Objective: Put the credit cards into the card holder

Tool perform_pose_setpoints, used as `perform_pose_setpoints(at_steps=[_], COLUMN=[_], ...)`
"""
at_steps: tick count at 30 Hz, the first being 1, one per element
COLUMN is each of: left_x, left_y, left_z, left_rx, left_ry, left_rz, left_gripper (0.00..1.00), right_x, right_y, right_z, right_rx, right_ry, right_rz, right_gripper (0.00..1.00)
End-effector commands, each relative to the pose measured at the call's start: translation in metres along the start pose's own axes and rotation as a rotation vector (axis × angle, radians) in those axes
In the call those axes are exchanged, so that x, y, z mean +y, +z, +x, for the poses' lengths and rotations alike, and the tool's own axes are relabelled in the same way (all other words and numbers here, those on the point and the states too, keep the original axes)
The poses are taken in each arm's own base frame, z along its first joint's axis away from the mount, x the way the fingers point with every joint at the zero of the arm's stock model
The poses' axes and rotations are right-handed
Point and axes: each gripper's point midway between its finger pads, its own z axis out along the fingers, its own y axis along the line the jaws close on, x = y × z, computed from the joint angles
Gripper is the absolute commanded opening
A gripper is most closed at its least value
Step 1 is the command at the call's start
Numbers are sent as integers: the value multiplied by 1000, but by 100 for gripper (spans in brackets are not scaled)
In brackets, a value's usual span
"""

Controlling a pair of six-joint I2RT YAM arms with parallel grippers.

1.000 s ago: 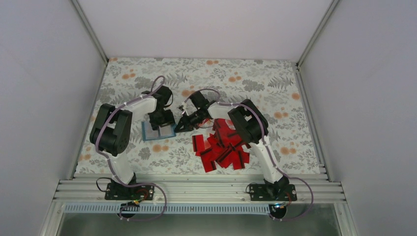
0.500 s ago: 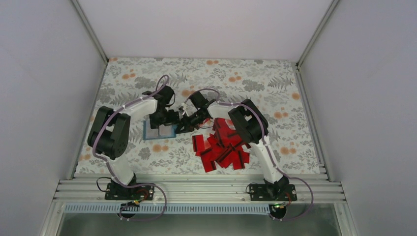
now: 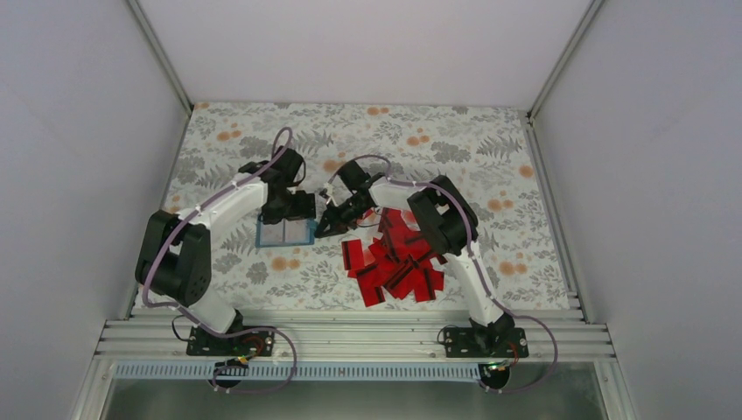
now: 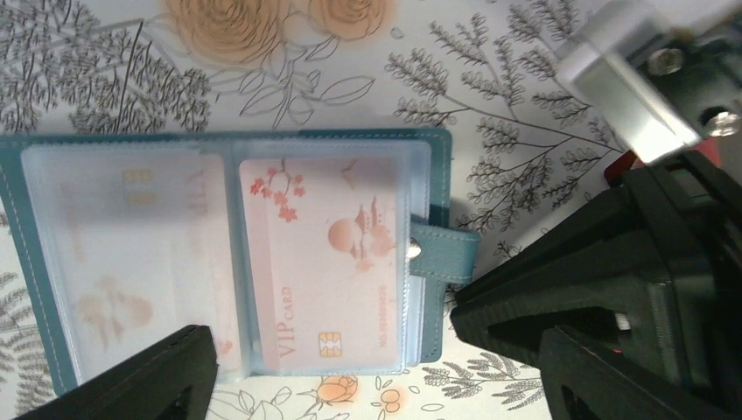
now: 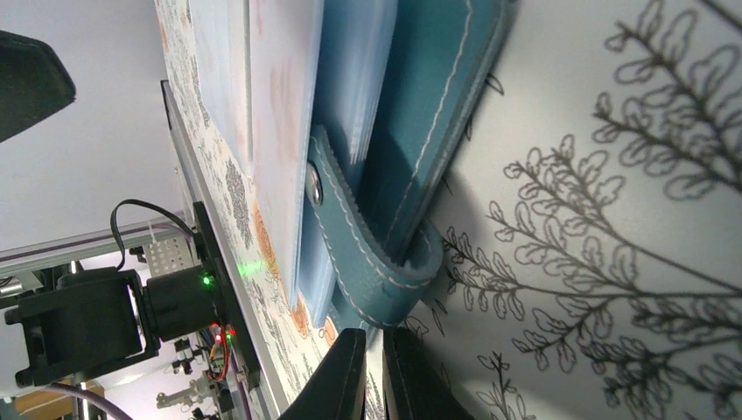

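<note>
The teal card holder (image 3: 285,233) lies open and flat on the flowered cloth. In the left wrist view the card holder (image 4: 442,188) shows two clear pockets, and a pale VIP card (image 4: 332,254) sits in the right one. Its snap tab (image 4: 444,255) points toward my right gripper (image 3: 325,226). My left gripper (image 4: 376,385) hovers open above the holder, holding nothing. My right gripper (image 5: 374,376) is shut, its tips just below the curled tab (image 5: 376,262) at the holder's edge. A heap of red credit cards (image 3: 395,262) lies under the right arm.
White walls enclose the cloth on the left, back and right. The metal rail (image 3: 350,337) with both arm bases runs along the near edge. The two grippers are very close together beside the holder.
My left gripper has opened wide and risen over the holder, while its elbow swung left. The right gripper has stayed shut at the tab.
</note>
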Motion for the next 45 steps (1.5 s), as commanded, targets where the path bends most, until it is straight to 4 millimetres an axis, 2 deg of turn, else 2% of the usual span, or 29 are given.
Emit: perform_pose_setpoints(at_steps=[1,6,12,25,35,45], left_x=[10,11,16,21,0,-23], left_y=[0,14,31,53,58,36], left_z=[8,13,12,11,6,-5], left_rx=[-1,15,28,44,45,3], left_ry=[26,31,31,21,39,64], left_rz=[-27,-10,-26,-6,107,222], left_gripper=[88,70,65,82,80,77], right_x=[0,2,2,0,0,1], right_y=[-11,-14,-16,-17,-15,-18], right_z=[-2,-3,-2,0,-2,-10], right_rx=[-11,-9,-6,-7,-8,-19], right_ry=[-11,-13,-7,-1,3,-8], right_rz=[43,39,40,48,49,63], right_gripper=[7,7,7,7,7,7])
